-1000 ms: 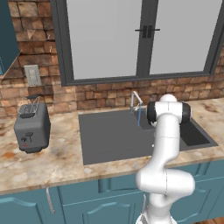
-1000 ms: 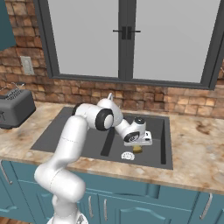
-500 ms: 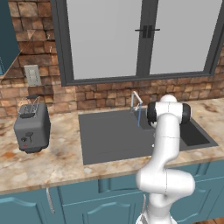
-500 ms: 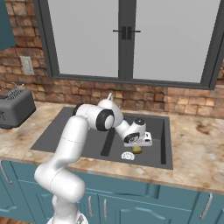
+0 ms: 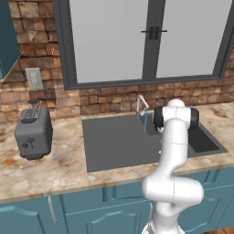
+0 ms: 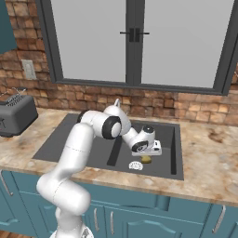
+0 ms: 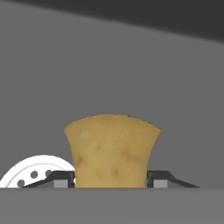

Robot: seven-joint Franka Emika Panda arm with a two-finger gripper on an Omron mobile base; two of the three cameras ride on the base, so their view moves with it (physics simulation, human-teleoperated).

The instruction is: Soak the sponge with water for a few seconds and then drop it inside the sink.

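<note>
Left base view: wide dark grey recessed sink in the marbled desk; thin pale-blue water runs from the slim silver faucet.

Right base view: hand low in the basin, beside the white drain.

Hand view: mustard-yellow rounded sponge between the fingertips, gripped at its sides. Probably light, soft, slippery when wet.

Sink floor lies open left of the arm; faucet guards the back rim.

The white arm with dark joints is reaching forward and down, its two-finger gripper pointing low, fingertips pressing inward.
</note>
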